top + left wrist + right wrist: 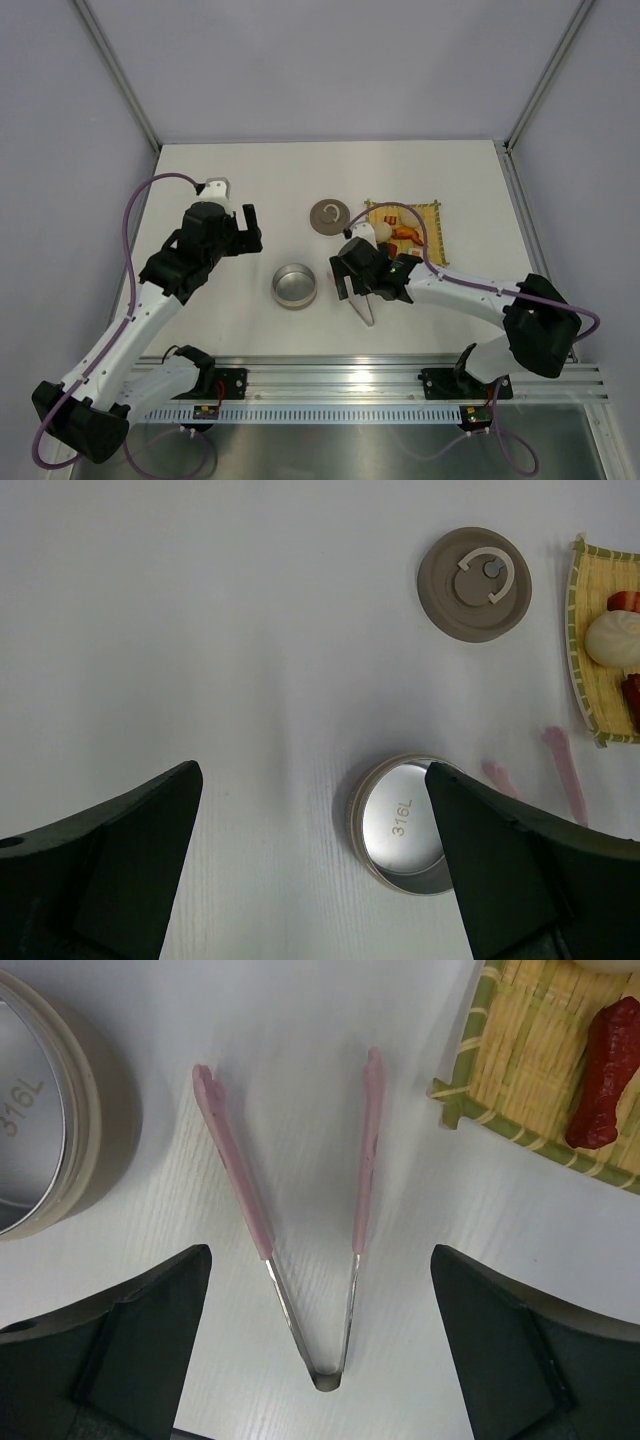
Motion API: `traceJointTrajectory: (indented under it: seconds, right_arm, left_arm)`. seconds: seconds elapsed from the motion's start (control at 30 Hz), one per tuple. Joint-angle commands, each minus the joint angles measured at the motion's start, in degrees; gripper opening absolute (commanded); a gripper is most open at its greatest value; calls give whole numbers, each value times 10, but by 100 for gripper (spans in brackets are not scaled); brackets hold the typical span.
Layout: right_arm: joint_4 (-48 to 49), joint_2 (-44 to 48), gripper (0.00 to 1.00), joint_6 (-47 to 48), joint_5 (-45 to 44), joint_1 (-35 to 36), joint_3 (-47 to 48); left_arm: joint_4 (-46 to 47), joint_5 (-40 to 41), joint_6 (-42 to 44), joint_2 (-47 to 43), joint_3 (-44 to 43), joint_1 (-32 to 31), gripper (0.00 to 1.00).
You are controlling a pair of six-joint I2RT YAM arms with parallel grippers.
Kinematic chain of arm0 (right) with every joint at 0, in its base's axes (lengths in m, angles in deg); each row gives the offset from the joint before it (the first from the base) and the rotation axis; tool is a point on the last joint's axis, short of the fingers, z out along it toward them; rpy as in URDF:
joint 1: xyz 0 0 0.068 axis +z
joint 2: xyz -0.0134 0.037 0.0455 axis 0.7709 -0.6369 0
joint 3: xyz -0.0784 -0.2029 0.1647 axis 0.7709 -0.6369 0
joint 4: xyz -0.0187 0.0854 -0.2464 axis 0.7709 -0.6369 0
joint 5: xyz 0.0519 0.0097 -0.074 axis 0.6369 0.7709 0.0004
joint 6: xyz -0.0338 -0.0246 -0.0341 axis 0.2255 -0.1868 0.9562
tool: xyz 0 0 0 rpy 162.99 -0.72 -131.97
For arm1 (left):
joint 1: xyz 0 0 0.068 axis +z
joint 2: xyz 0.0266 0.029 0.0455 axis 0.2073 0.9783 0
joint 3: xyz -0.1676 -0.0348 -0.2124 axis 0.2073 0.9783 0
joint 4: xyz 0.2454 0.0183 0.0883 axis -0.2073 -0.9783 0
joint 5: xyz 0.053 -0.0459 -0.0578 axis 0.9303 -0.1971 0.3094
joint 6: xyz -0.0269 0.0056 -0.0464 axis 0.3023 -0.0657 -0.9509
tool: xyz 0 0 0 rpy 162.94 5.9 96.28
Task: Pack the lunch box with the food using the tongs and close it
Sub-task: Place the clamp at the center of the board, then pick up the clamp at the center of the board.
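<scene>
The white worktop (200, 180) carries everything. The left gripper (312, 780) hangs wide apart and empty over its left part; the right gripper (320, 1250) is spread as wide, touching nothing. A yellow mat (432, 214) lies toward the far right corner. The lunch box (295, 300) sits open at the centre, with its lid (329, 214) just beyond. The tongs (245, 1190) lie flat between box and mat, splayed and holding nothing. The food (603, 1080) rests on the mat.

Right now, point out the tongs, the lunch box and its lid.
tongs (245, 1195), right wrist view, on the pink part of the left arm of the V.
lunch box (400, 830), left wrist view, on its bare inner bottom.
lid (474, 583), left wrist view, on the disc's centre, inside the ring handle.
</scene>
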Motion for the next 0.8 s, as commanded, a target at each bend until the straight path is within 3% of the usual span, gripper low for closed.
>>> traceJointTrajectory:
  seconds: [0.0, 0.2, 0.3, 0.47, 0.77]
  right_arm:
    - [58, 30, 99, -23, -43, 16, -37]
    - [180, 106, 99, -20, -51, 39, -141]
    - [172, 106, 99, -22, -90, 50, -144]
    - [114, 32, 99, -22, -59, 53, -94]
    - [172, 2, 99, -21, -106, 82, -114]
  left_arm:
    - [22, -2, -8, 3, -3, -3, 99]
    - [20, -3, -8, 5, -3, -3, 99]
    - [22, -4, -10, 8, -3, -3, 99]
    - [22, -11, -13, 14, -7, -3, 99]
    - [16, -5, -11, 11, -10, -2, 99]
